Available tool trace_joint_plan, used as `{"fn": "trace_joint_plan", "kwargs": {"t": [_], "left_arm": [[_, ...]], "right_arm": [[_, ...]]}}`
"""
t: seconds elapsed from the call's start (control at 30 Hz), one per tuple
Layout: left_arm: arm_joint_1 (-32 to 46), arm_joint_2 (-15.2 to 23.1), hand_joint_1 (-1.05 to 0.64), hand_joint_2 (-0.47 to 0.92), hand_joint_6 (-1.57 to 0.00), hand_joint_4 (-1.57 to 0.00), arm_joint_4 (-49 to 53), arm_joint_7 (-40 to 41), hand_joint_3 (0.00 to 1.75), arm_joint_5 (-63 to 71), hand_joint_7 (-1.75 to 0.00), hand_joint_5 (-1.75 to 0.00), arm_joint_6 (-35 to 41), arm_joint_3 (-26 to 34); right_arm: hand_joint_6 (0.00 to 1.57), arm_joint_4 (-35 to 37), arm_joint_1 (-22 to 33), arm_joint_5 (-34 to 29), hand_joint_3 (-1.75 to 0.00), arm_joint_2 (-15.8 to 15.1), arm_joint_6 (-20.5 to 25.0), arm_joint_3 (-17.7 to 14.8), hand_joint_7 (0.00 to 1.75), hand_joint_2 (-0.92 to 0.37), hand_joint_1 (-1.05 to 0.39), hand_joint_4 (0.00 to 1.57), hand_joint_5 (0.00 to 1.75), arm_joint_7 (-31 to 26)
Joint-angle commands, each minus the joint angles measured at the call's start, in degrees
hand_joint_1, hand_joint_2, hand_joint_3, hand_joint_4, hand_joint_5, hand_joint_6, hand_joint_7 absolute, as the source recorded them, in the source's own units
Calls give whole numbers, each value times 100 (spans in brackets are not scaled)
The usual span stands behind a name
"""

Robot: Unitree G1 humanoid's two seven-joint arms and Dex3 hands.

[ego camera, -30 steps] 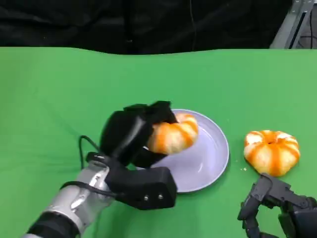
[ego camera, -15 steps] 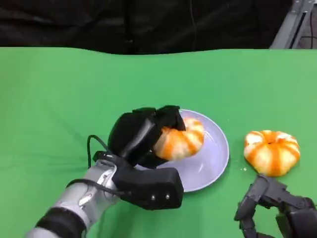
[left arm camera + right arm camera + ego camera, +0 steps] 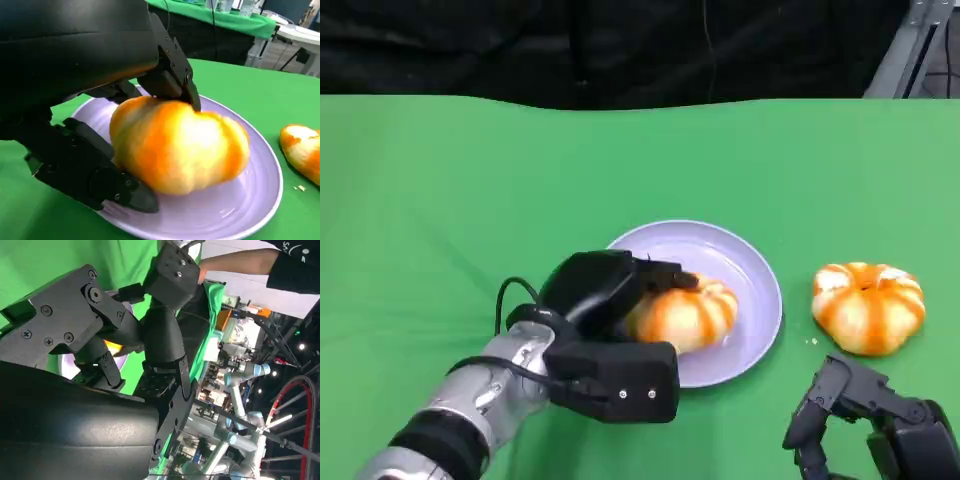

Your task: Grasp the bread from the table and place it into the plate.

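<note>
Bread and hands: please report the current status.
Left hand is releasing bread, resting on the plate. Right hand holds nothing, fingers apart. Second bread on table, nothing blocking.

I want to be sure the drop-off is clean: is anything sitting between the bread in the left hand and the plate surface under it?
Nothing visible does. The left hand is letting go of the bread on the purple plate, whose surface around it is bare. The second bread lies on the table, apart from the plate.

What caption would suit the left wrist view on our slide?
Left hand releases a bread roll on the purple plate, fingers opening around it.
</note>
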Motion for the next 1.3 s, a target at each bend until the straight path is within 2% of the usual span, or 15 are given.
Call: {"fn": "trace_joint_plan", "kwargs": {"t": [0.03, 0.07, 0.13, 0.17, 0.4, 0.6, 0.8, 0.9, 0.97, 1.03, 1.07, 1.1, 1.23, 1.27, 1.3], "left_arm": [[18, 100, -70, 92, -50, -26, -163, -131, 29, -67, 0, -1, 89, 18], [61, 136, -70, 92, -50, -26, -234, -227, 29, -14, 0, -1, 224, -15], [137, 194, -92, 92, -28, -5, -364, -364, 52, 82, 0, 0, 458, -74], [163, 210, -95, 92, -25, -3, -419, -405, 55, 100, 0, 0, 531, -91], [308, 368, -104, 92, -10, 0, -957, -873, 68, 53, 0, 0, 942, -125], [556, 537, -105, 92, -13, 0, -1540, -893, 66, -83, -2, 0, 884, 17], [891, 756, -104, 92, -20, -1, -2130, -1112, 53, -558, -3, 0, 514, 336], [1141, 877, -87, 92, -31, -12, -2417, -1585, 30, -1341, -4, -5, 134, 691], [1195, 895, -82, 92, -34, -15, -2484, -1718, 25, -1485, -4, -6, 91, 766], [1431, 908, -82, 92, -35, -15, -2718, -2090, 24, -2127, -4, -6, 38, 1026], [1628, 919, -55, 92, -43, -31, -2923, -2383, 24, -2657, -7, -13, 30, 1232], [1769, 925, -46, 92, -46, -37, -3079, -2607, 25, -3030, -8, -16, 40, 1381], [2288, 806, -30, 92, -57, -59, -3983, -3093, 37, -4023, -10, -24, 769, 1788], [2415, 761, -19, 92, -70, -69, -4252, -3155, 42, -4241, -13, -51, 1049, 1878], [2489, 737, -15, 92, -76, -66, -4434, -3189, 45, -4355, -13, -72, 1253, 1928]], "right_arm": [[77, 34, -4, 28, -130, -20, -88, -16, 155, -46, -12, 85, 175, -56], [77, -9, 15, 22, -130, -26, -20, -20, 155, -46, -12, 85, 175, -48], [78, -32, 21, 56, -130, -44, 30, -30, 154, -46, -12, 85, 175, -22], [78, -34, 21, 67, -129, -49, 37, -33, 154, -46, -12, 85, 175, -16], [78, -34, 24, 49, -128, -86, 19, -58, 154, -47, -13, 84, 175, -4], [78, 2, 23, 43, -127, -91, -13, -84, 154, -47, -12, 84, 175, -16], [77, 18, 15, 27, -128, -86, -21, -90, 154, -47, -13, 84, 175, -20], [77, 82, -10, 0, -127, -85, -92, -104, 154, -47, -13, 85, 175, -43], [77, 108, -20, 15, -127, -88, -128, -106, 154, -47, -12, 85, 175, -37], [77, 74, 0, 31, -127, -87, -96, -98, 154, -47, -12, 85, 175, -20], [77, 44, 14, 53, -127, -89, -67, -90, 154, -47, -12, 85, 175, -2], [77, 23, 24, 68, -127, -91, -48, -85, 154, -48, -12, 85, 175, 11], [77, 13, 49, 89, -126, -121, -30, -128, 154, -48, -12, 84, 175, 24], [77, 16, 50, 76, -126, -128, -39, -141, 154, -48, -12, 84, 175, 19], [77, 19, 50, 66, -126, -132, -48, -148, 154, -48, -12, 84, 175, 16]]}}
